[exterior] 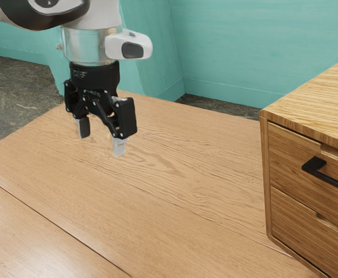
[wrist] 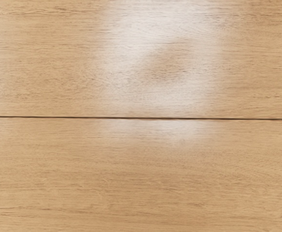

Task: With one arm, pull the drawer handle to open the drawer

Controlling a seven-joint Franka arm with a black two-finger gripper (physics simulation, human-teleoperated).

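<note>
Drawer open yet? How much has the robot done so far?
Done: nothing yet. The top drawer of the cabinet looks shut. In hand: the gripper hangs open and empty over the table, well to the exterior view's left of the black handle. Left: reach the handle, close on it, and pull the drawer out.

No legible text, label, brand, no. or sign is found in either view. A faint pale marking is seen on the black collar (exterior: 94,74) above the gripper (exterior: 101,142), but it can't be made out.
</note>
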